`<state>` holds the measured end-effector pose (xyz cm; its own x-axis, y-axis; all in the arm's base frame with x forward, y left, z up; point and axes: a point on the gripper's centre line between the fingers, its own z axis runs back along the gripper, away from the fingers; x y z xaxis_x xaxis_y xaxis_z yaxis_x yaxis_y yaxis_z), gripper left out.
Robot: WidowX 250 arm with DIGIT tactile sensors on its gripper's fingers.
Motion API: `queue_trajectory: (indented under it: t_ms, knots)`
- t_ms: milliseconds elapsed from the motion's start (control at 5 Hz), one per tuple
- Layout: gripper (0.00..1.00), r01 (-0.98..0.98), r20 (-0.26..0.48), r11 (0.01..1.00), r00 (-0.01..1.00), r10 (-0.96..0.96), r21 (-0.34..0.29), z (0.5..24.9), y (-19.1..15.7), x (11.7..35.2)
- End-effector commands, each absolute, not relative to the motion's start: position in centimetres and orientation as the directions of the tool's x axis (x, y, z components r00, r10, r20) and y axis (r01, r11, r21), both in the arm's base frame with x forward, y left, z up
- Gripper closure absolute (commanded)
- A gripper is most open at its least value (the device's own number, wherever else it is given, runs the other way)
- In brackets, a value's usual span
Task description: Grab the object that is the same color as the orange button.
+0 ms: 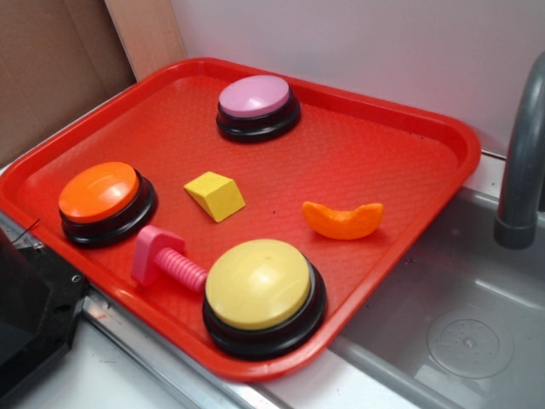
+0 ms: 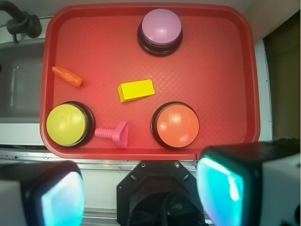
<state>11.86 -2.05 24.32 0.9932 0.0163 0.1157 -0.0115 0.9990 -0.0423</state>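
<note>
The orange crescent object (image 1: 343,220) lies on the red tray (image 1: 375,153) near its right edge; in the wrist view the object (image 2: 67,76) is at the tray's left side. The orange button (image 1: 103,199) with its black base stands at the tray's left; in the wrist view the button (image 2: 176,125) is near the front rim. My gripper (image 2: 141,195) hangs high above the counter just short of the tray, open, with nothing between its fingers (image 2: 225,186). It is well away from the object.
A pink-topped button (image 1: 257,106) stands at the tray's back, a yellow-topped button (image 1: 262,292) at the front, a yellow wedge block (image 1: 215,195) in the middle, a pink bolt (image 1: 167,262) beside it. A sink basin (image 1: 460,332) and grey faucet (image 1: 521,162) lie right. A black base (image 1: 30,315) sits left.
</note>
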Motion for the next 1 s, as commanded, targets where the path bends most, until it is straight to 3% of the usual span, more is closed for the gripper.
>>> queue_trajectory:
  t_ms: [0, 400, 600, 800]
  knots:
    - [0.00, -0.012, 0.116, 0.999, 0.993, 0.016, -0.042, 24.3, -2.1, 11.9]
    - [0.00, 0.228, 0.123, 0.970, 0.969, -0.216, -0.088, 22.0, -3.5, 15.6]
    - [0.00, 0.365, 0.131, 0.930, 0.925, -0.357, -0.042, 20.3, -5.3, 18.0]
    - [0.00, 0.528, 0.191, 0.849, 0.834, -0.517, -0.006, 18.1, -8.0, 20.4]
